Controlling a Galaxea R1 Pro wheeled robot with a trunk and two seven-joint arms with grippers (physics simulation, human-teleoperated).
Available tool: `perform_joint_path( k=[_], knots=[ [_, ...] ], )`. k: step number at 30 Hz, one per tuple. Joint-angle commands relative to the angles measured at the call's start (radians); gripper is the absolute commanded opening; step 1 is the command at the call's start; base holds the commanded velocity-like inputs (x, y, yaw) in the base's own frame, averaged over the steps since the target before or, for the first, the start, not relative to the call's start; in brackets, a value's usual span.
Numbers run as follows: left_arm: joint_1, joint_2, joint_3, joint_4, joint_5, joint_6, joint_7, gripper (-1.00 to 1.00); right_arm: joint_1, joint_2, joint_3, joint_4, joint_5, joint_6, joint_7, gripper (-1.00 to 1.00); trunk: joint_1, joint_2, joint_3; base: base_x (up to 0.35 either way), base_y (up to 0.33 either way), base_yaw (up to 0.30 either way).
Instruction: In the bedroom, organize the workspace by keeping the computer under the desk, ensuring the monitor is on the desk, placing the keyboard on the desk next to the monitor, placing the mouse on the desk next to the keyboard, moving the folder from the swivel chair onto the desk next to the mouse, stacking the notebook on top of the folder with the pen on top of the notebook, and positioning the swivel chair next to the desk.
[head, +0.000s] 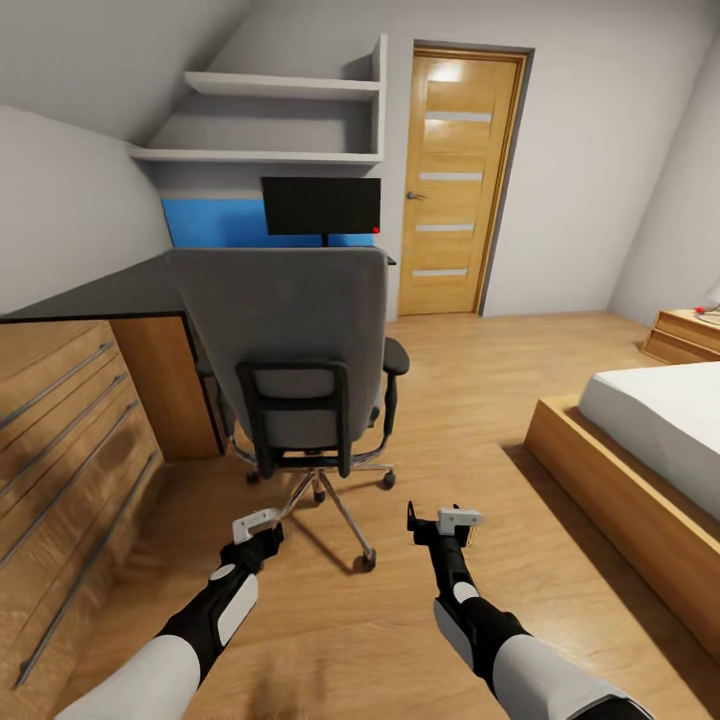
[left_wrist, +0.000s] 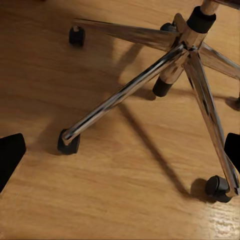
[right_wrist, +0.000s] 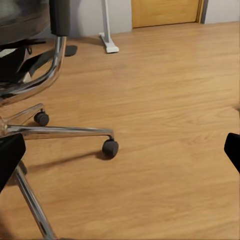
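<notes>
The bedroom is opening ahead of the robot, with the desk (head: 110, 290) running along the left wall, its dark tabletop ending in a blue back panel under white shelves. The monitor (head: 321, 206) is standing on that tabletop, screen facing the robot, red dot at its lower right corner. Directly between robot and desk, the swivel chair (head: 290, 350) is sitting with its grey back turned to the camera, hiding the seat, so whether the folder is lying there cannot be told. The chair is standing straight ahead of both arms, slightly nearer the left one; its chrome base (left_wrist: 185, 42) is spreading over the floor in front of the left tool (head: 258, 527), while the right tool (head: 445, 522) is hanging beside the base, looking past a caster (right_wrist: 110, 147) toward the door. Both tools appear released and empty, dark fingertips parted at the wrist views' edges. Reaching the seat would probably mean going round the chair's right side.
</notes>
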Motion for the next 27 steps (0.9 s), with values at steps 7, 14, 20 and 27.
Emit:
perform_joint_path(
  k=[7,14,20,27],
  knots=[
    [-0.001,0.001,-0.009,0.000,-0.018,-0.014,0.007,1.00,-0.001,0.029,0.011,0.000,-0.008,-0.002,-0.006,1.00,0.000,0.000,-0.001,0.000,0.000,0.262],
    [-0.001,0.003,-0.009,-0.002,-0.023,-0.015,0.007,1.00,-0.001,0.045,0.010,0.000,-0.008,-0.001,-0.007,1.00,0.000,0.000,-0.001,0.000,0.042,0.206],
    [-0.001,0.001,-0.009,-0.002,-0.032,-0.015,0.007,1.00,-0.001,0.042,0.007,0.001,-0.007,-0.004,-0.007,1.00,0.000,0.000,-0.001,0.000,0.186,0.031],
    [-0.001,-0.007,-0.023,0.000,-0.059,-0.011,0.007,1.00,-0.001,0.040,0.006,0.001,-0.007,-0.006,-0.006,1.00,0.000,0.000,-0.001,0.000,0.040,0.005]
  ],
)
